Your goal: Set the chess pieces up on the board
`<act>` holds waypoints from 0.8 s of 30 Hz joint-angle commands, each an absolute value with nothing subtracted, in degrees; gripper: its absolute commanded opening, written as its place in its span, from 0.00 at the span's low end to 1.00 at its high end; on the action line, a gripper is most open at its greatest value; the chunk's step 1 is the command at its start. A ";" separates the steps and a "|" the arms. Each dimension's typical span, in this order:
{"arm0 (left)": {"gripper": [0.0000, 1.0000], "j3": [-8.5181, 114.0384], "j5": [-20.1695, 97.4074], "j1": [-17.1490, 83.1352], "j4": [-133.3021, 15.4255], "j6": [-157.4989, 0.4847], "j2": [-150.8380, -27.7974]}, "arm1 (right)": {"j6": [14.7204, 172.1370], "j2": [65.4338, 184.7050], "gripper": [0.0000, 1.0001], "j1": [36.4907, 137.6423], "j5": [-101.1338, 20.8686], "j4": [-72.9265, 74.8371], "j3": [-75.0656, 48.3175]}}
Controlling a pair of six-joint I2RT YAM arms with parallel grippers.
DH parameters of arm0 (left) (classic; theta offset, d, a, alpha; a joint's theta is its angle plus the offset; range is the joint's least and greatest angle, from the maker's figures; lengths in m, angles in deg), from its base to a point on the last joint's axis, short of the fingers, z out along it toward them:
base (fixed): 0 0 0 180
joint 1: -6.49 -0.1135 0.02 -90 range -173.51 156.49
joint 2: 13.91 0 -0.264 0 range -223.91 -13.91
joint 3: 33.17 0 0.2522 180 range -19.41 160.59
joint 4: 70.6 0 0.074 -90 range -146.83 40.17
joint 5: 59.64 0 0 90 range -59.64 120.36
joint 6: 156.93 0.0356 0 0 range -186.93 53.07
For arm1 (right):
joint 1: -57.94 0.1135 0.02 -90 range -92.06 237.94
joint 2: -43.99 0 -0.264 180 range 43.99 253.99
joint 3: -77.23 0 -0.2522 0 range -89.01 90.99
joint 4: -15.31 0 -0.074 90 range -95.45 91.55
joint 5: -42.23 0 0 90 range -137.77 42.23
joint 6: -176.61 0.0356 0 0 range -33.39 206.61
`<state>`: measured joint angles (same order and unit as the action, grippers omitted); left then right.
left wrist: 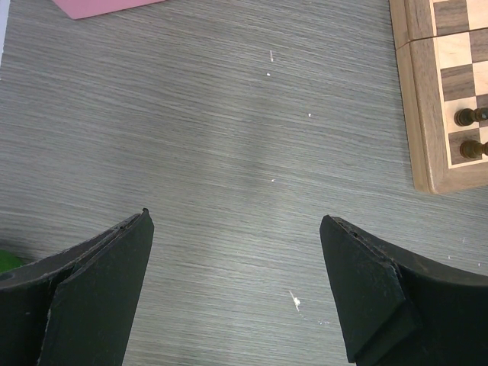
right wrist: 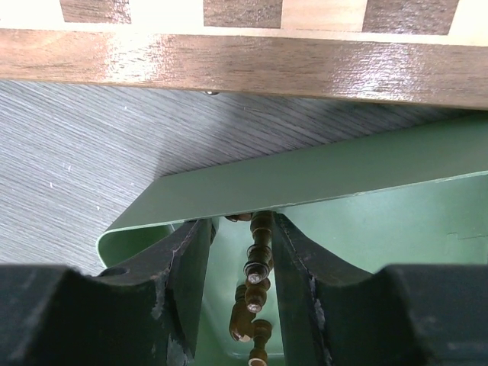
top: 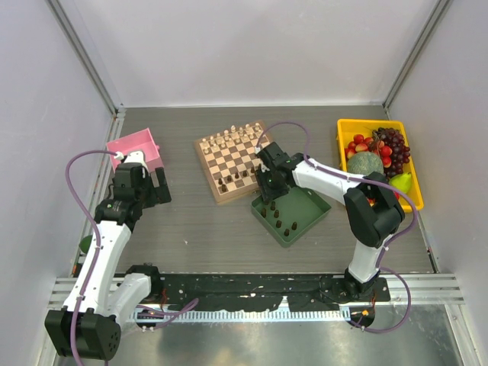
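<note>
The board [top: 232,160] lies at table centre, with cream chessmen along its far rows and a few dark brown chess pieces [top: 232,181] on its near rows. More dark pieces [top: 280,221] stand in the green tray [top: 309,210]. My right gripper [top: 268,191] reaches down into the tray's left corner. In the right wrist view its jaws [right wrist: 240,225] are partly open around a dark piece [right wrist: 261,252], which is against the right finger with a gap on the left. My left gripper [left wrist: 236,221] is wide open and empty over bare table left of the board [left wrist: 427,114].
A pink tray [top: 137,145] sits at the far left behind my left gripper. A yellow tray [top: 347,133] of toy fruit stands at the far right. The green tray's wall [right wrist: 320,179] lies close under the board's edge [right wrist: 244,69].
</note>
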<state>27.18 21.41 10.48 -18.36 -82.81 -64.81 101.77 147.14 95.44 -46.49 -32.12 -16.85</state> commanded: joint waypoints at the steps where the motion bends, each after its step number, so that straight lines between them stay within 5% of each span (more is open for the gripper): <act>1: 0.99 29.37 21.48 10.10 -18.51 -82.31 -64.89 | 100.94 145.42 0.43 95.47 -45.14 -27.20 -18.87; 24: 0.99 29.37 21.48 10.10 -18.34 -82.31 -65.15 | 99.45 142.86 0.40 95.47 -46.10 -21.04 -21.33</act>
